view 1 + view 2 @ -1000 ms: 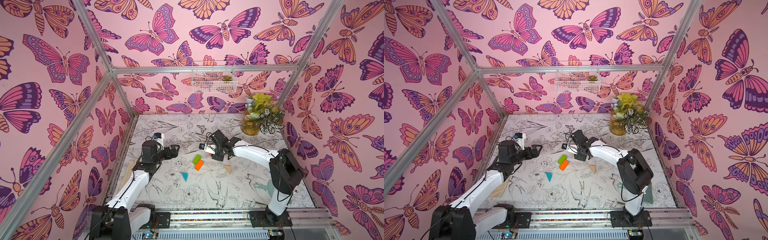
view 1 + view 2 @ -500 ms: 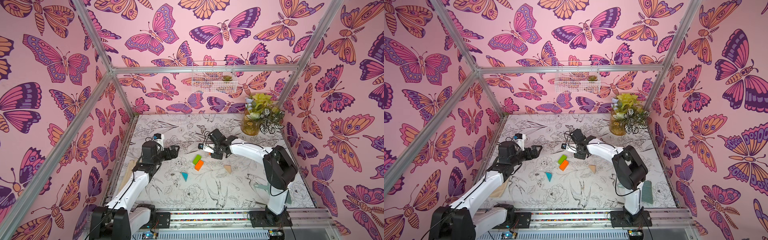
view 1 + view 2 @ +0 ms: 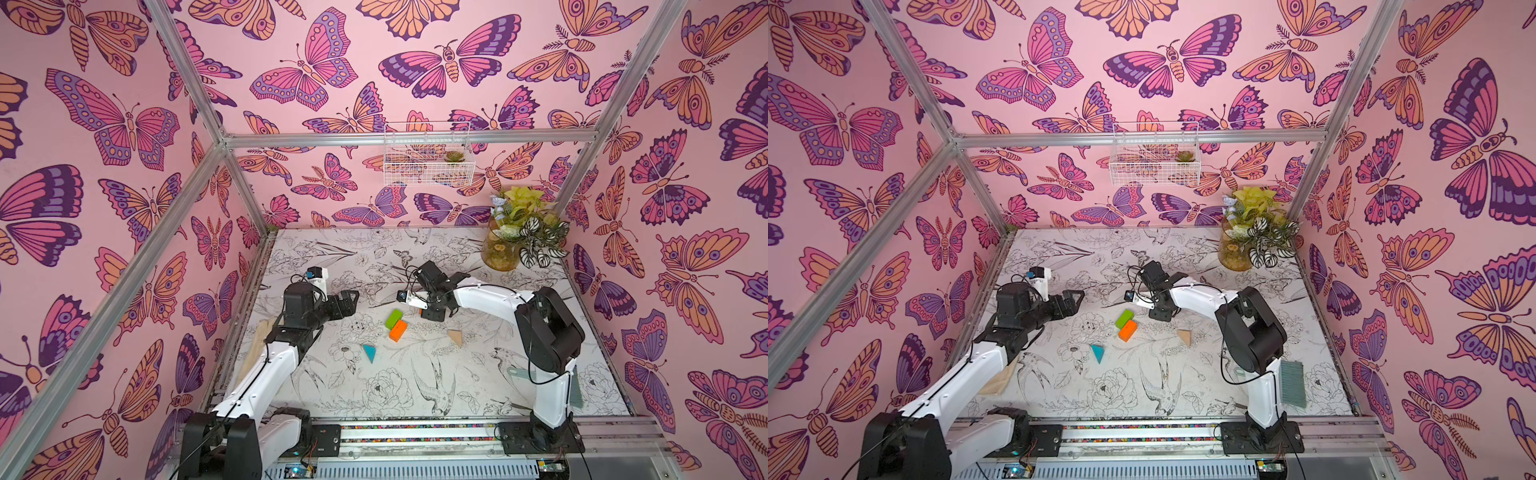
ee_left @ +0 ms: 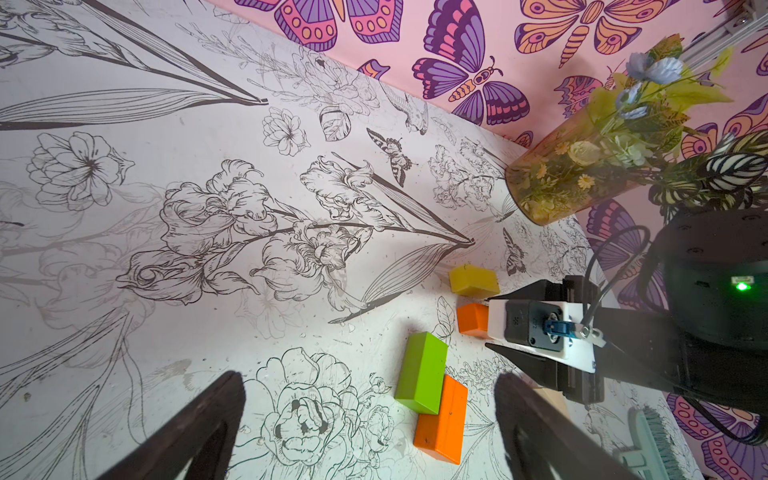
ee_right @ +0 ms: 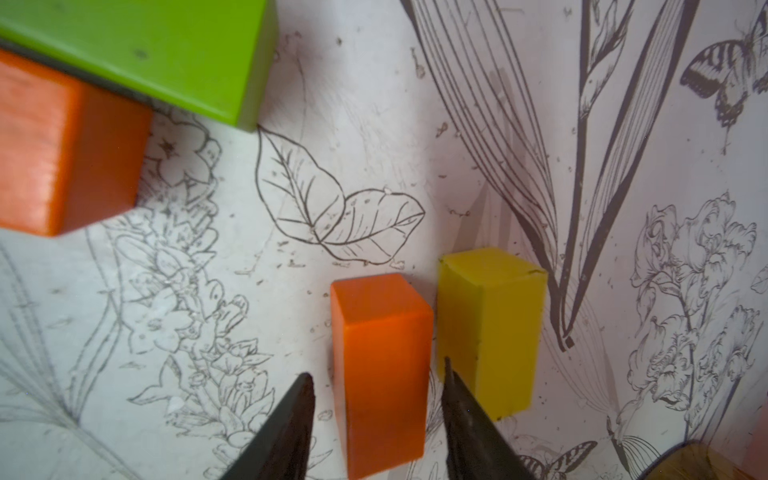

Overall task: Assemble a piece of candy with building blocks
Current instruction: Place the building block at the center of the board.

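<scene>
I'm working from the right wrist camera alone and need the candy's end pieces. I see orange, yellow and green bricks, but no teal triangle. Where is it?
Observer: The teal triangle lies alone on the table. It is nearer the robot's base than the green brick and the orange brick touching it, and a bit to their left.
Operator: Is the other arm busy with it?
Observer: No. The left gripper is open and empty. It sits off to the left of that green and orange pair, farther from the base than the triangle.
</scene>
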You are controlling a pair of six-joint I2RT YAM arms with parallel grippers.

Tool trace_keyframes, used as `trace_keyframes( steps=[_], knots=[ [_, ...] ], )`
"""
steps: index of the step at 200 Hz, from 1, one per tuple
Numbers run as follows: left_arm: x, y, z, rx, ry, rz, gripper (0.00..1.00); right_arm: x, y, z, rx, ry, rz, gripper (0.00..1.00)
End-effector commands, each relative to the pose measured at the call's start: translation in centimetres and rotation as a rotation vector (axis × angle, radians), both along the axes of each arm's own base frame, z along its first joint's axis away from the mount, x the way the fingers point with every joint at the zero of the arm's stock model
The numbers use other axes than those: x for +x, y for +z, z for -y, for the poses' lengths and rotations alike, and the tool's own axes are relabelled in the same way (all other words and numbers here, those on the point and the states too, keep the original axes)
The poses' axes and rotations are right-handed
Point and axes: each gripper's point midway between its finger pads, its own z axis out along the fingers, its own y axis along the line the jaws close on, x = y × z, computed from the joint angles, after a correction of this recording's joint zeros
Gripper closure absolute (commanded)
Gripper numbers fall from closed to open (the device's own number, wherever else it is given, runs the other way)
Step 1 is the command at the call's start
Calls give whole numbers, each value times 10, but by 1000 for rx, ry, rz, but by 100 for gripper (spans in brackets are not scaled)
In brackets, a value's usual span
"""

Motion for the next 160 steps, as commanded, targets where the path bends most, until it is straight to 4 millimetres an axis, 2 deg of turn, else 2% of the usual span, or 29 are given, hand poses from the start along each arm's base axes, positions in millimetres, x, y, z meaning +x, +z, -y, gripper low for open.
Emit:
trace_keyframes(
  steps=[1, 28, 32, 34, 36, 37, 38, 53, 84, 131, 160],
  knots=[
    [1, -3, -1, -2, 2, -1, 3, -5, 36, -7, 85, -27, -17, 37],
    [2, -1, -2, 0, 5, 3, 3, -10, 102, -14, 214, -5, 74, 28],
    [2, -1, -2, 1, 7, 3, 3, -10, 109, -14, 229, 1, 96, 21],
    [2, -2, -2, 1, 6, 3, 3, -9, 113, -13, 238, -1, 113, 12],
    [2, -2, -2, 1, 5, 2, 3, -8, 116, -13, 241, -2, 122, 10],
    [3, -2, -1, 1, 4, 3, 3, -7, 119, -12, 247, -4, 137, 2],
    [3, -2, -2, 1, 4, 2, 3, -7, 121, -12, 249, -4, 144, 0],
    [4, -1, 0, -4, -3, 1, 3, -3, 135, -8, 280, 16, 207, 1],
    [7, -1, 3, -21, -12, -3, 4, 16, 129, 4, 331, -15, 162, 1],
    [3, 4, 0, -16, 2, 23, 4, 41, 103, 16, 394, -10, 21, 1],
    [0, 5, -2, -17, 16, 28, 3, 41, 96, 11, 453, 34, -80, 1]
  ],
)
